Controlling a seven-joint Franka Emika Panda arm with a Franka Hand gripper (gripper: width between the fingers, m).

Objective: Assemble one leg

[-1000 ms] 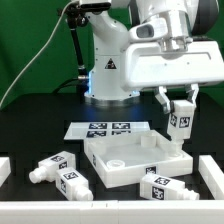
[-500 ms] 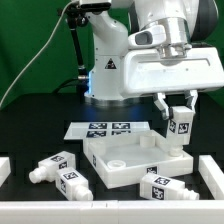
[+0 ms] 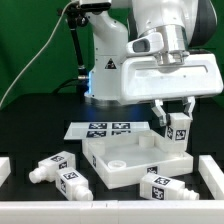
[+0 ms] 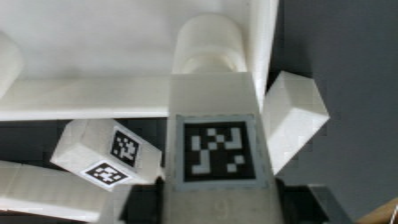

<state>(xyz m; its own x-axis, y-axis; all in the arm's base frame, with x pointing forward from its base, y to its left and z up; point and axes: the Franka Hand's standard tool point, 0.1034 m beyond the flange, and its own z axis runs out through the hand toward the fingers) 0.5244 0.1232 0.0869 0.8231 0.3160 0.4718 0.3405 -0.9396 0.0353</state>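
Note:
My gripper [image 3: 177,116] is shut on a leg [image 3: 179,128], a small white square post with black-and-white tags, and holds it upright at the front right corner of the large flat white square block [image 3: 135,160]. In the wrist view the held leg [image 4: 217,130] fills the middle, its narrower peg end pointing away over the block [image 4: 89,70], with dark fingers [image 4: 178,203] on both its sides. Three more legs lie on the table: two at the front left [image 3: 52,166] [image 3: 73,182] and one at the front right [image 3: 160,188].
The marker board [image 3: 105,129] lies behind the block, before the arm's base [image 3: 105,70]. White rails stand at the exterior view's left edge [image 3: 4,168] and right edge [image 3: 210,172]. In the wrist view another leg [image 4: 111,150] lies beside the held one.
The gripper has come down a little and turned, tilting the held leg slightly; the leg stays at the block's front right corner.

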